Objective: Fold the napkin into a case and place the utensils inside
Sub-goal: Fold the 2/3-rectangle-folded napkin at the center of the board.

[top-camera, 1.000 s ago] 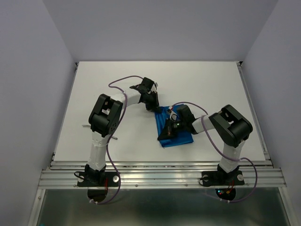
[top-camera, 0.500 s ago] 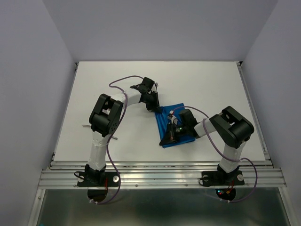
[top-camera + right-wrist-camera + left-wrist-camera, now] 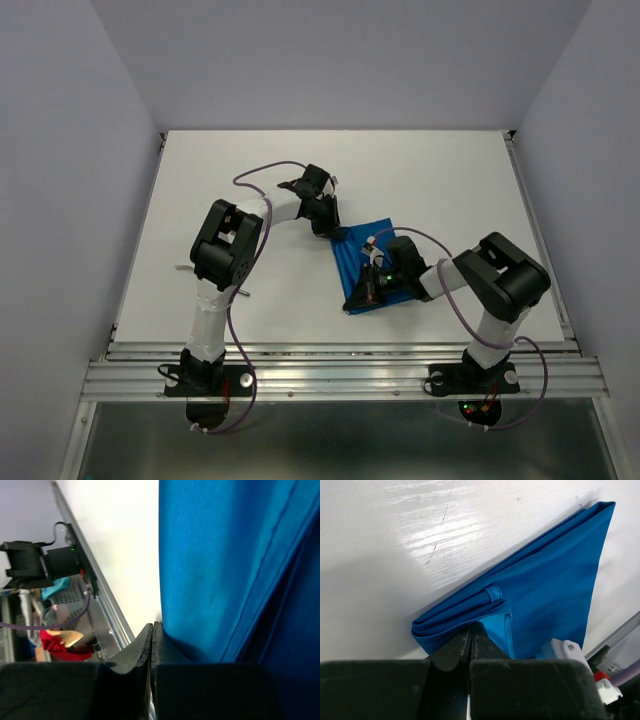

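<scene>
White table (image 3: 250, 170), lilac walls. In the top view I see the napkin (image 3: 372, 262) folded, right of centre on the near side, between both arms. The left gripper (image 3: 338, 233) sits at its far-left corner and the right gripper (image 3: 360, 297) at its near-left edge.

Left wrist: my fingers (image 3: 452, 652) are pressed together, pinching a corner of the layered blue cloth; the rest lies flat on the table.

Right wrist: fingers (image 3: 135, 652) pressed together on the cloth's edge, and blue fills the right of the view.

Right hand (image 3: 360, 295) farther back, napkin (image 3: 350, 260) about as wide as before (no new fold).
</scene>
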Controlling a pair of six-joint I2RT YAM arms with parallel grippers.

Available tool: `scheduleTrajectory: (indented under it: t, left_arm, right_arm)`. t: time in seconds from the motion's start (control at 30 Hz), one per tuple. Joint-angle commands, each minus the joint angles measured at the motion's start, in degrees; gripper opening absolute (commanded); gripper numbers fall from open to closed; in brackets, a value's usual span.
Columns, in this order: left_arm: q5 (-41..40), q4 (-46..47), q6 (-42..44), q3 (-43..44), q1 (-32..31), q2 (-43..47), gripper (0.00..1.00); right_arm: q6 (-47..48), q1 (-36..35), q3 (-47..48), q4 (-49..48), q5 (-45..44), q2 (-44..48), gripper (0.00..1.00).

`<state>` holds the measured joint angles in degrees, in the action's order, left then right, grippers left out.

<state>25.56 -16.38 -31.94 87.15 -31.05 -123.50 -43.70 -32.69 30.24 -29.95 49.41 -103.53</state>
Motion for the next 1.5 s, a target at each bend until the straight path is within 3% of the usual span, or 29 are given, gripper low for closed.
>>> scheduleTrajectory:
  t: [0.0,0.2,0.27,0.33,0.47,0.57,0.6,0.67,0.7,0.9,1.07,1.47]
  left_arm:
    - [-5.35,-4.54,2.94,-0.85,-0.42,-3.24,0.0]
    - [-5.35,-4.36,3.12,-1.2,-0.42,-3.06,0.0]
    - [-5.43,-4.19,3.2,-1.64,-0.42,-2.88,0.0]
    - [-5.43,-4.1,3.2,-1.99,-0.42,-2.62,0.0]
    - [-5.43,-4.01,3.38,-2.34,-0.42,-2.27,0.0]
    - [-5.52,-3.92,3.55,-2.87,-0.42,-1.92,0.0]
    - [-5.52,-3.92,3.64,-3.04,-0.42,-1.83,0.0]
    - [-5.52,-3.66,3.64,-3.31,-0.42,-1.74,0.0]
    - [-5.61,-3.48,3.47,-3.57,-0.42,-1.65,0.0]
    - [-5.0,-2.95,3.29,-3.84,-0.42,-1.57,0.0]
    - [-5.08,-3.13,3.29,-3.75,-0.42,-1.3,0.0]
    - [-5.17,-3.31,3.03,-3.83,-0.42,-1.21,0.0]
  right_arm:
    - [5.45,-0.54,1.66,12.17,-7.46,9.55,0.01]
    - [11.43,-0.01,10.87,28.88,-18.53,22.03,0.01]
    - [12.15,1.64,12.91,33.17,-21.44,22.75,0.03]
    - [12.24,3.67,15.63,35.22,-26.72,22.14,0.13]
    - [9.61,12.81,19.41,38.04,-30.07,18.1,0.18]
    - [10.82,15.9,25.54,41.62,-34.54,13.81,0.33]
    - [12.4,16.6,27.49,42.95,-37.43,12.4,0.43]
    - [13.9,16.6,32.66,45.84,-40.6,8.63,0.5]
    - [15.04,17.13,34.0,46.21,-43.4,7.47,0.59]
    - [20.49,17.66,42.51,49.11,-46.77,-2.53,0.71]
    - [23.57,17.66,45.34,49.12,-42.47,-7.65,0.67]
    - [25.86,17.66,44.12,46.66,-30.51,-9.42,0.44]
